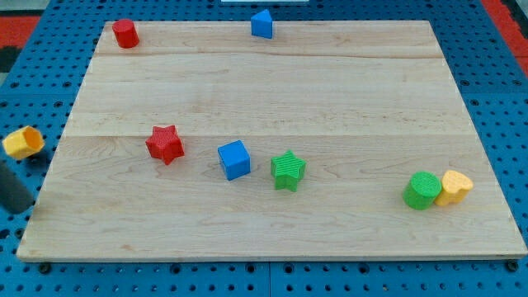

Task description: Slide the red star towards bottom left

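Note:
The red star (165,144) lies on the wooden board (272,91), left of centre. A dark rod shows at the view's left edge, off the board, with my tip (20,208) on the blue pegboard. The tip is far left of the red star and a little lower, touching no block. A yellow block (23,142) lies off the board just above the rod.
A blue cube (234,159) and a green star (288,171) sit right of the red star. A green cylinder (422,190) touches a yellow block (454,187) at the lower right. A red cylinder (124,33) and a blue block (261,24) sit at the top edge.

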You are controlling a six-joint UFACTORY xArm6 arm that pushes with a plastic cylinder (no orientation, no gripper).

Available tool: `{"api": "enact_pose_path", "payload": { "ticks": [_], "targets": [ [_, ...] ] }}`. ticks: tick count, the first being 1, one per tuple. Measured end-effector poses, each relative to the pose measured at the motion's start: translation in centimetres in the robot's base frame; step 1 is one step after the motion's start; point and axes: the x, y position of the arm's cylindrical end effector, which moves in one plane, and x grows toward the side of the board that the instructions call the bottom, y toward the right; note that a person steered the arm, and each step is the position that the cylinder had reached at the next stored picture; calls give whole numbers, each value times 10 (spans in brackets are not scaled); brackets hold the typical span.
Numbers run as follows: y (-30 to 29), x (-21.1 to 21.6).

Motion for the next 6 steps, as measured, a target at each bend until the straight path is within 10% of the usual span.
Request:
{"api": "enact_pose_path", "payload": {
  "ticks": [3,6],
  "targets": [
    [175,-138],
    [248,-127]
  ]
}}
